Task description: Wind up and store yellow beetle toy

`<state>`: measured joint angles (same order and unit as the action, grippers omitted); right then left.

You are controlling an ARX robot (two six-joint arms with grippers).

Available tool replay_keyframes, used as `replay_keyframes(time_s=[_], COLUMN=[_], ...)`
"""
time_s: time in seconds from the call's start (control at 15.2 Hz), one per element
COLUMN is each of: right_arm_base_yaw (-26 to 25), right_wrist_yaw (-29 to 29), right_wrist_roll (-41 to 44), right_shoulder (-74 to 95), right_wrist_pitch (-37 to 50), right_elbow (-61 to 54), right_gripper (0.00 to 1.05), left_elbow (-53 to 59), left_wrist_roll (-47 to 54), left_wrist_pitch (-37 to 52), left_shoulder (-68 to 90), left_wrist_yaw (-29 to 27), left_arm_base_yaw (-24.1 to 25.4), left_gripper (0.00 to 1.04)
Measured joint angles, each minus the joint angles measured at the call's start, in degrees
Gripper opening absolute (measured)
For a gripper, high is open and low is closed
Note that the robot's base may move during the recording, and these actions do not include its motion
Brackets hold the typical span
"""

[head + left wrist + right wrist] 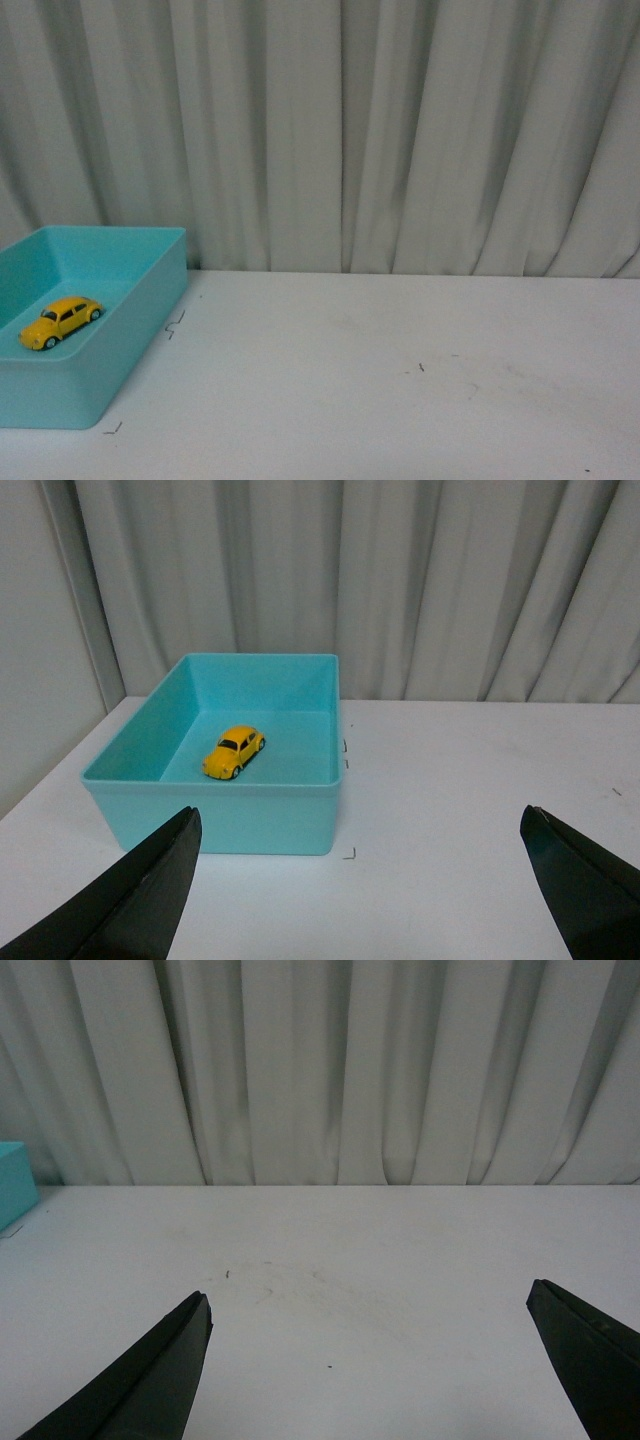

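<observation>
**Beetle toy stowed in teal bin; both tools spread and empty**

- Curtain [400, 130]: pale, pleated, full backdrop behind the surface.
- Surface [400, 390]: white, faint scuffs and small dark marks.
- Bin [150, 330]: teal, rectangular, open-topped, at far left of the surface.
- Left tool [360, 880]: dark fingers wide apart, gripping nothing, facing the bin.
- Right tool [368, 1360]: fingers wide apart, gripping nothing, over bare surface.
- Yellow beetle toy [60, 321]: upright on its wheels on the bin floor, clear of the walls.

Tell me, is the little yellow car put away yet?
Looks stored: the yellow beetle toy sits on its wheels inside the teal bin. Nothing is in hand; both the left gripper and right gripper have jaws wide open and empty. Winding cannot be judged.
</observation>
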<state>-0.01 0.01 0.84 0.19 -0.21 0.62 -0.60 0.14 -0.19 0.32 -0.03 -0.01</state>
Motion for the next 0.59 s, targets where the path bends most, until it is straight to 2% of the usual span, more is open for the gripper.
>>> replay_keyframes(time_s=[0.59], right_arm_base_yaw=[0.0], right_wrist_yaw=[0.0], right_wrist_roll=[0.0], right_shoulder=[0.0], right_wrist_pitch=[0.0], right_elbow=[0.0], right_gripper=[0.98], left_elbow=[0.0], left_wrist_roll=[0.0], left_wrist_pitch=[0.0], left_shoulder=[0.0], left_wrist_yaw=[0.0], left_arm_base_yaw=[0.0], left_gripper=[0.98])
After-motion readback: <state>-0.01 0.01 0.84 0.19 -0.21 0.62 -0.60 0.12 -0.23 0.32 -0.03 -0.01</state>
